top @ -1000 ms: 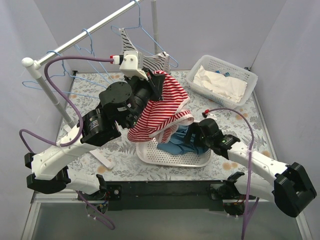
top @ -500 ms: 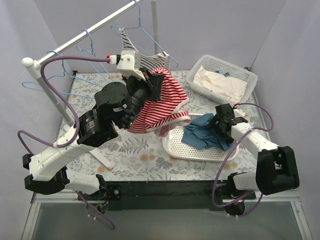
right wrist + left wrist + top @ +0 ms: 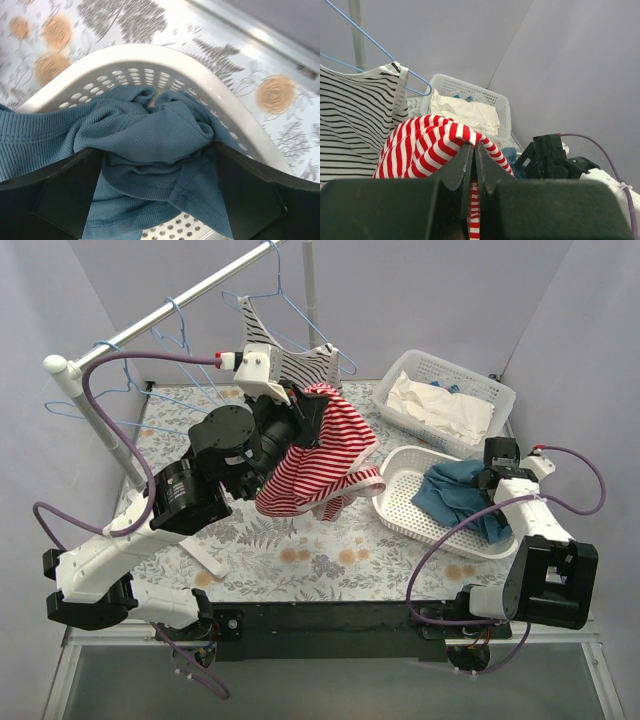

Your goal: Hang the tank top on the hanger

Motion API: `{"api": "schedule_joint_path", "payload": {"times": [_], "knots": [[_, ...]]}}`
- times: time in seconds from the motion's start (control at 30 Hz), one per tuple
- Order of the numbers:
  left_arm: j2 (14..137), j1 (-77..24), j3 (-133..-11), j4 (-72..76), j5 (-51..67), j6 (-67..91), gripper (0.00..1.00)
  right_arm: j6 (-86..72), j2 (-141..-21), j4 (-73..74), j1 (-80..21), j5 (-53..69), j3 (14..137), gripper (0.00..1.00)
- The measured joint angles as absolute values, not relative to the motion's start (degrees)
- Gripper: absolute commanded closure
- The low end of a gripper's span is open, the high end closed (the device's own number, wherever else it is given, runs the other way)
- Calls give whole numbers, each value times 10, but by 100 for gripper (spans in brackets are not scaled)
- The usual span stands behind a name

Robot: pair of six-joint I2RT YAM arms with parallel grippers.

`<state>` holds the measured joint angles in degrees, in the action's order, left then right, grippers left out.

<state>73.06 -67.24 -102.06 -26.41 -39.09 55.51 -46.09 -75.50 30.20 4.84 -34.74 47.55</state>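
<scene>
Red-and-white tank top (image 3: 325,455) hangs clamped in your left hand (image 3: 474,152), raised above the table (image 3: 300,555). Your right hand (image 3: 159,172) stands spread around the blue-teal garment (image 3: 150,140).

Tank top (image 3: 325,455) left of tray (image 3: 400,502), apparently apart.

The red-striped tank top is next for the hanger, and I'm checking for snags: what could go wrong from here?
1. The left pincer pinches only a small fold of the tank top, so the fabric might slip free.
2. The nearest hanger already carries a black-and-white striped top, which could get in the way.
3. The hem dangles bunched, so an opening may be hard to find.
</scene>
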Motion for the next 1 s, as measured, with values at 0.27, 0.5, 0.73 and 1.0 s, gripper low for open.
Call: {"api": "schedule_joint_path", "payload": {"times": [0.27,0.5,0.73,1.0], "knots": [[719,-672,-1015,-277,-386,567,100,-441,-754,308,82,-370,493,1],[693,-672,-955,-295,-385,595,100,-415,-687,314,8,-331,521,1],[676,-672,-864,-320,-379,644,100,-372,-593,301,-121,-234,541,4],[648,-672,-816,-350,-394,699,100,-344,-487,198,-234,-24,453,15]]}}
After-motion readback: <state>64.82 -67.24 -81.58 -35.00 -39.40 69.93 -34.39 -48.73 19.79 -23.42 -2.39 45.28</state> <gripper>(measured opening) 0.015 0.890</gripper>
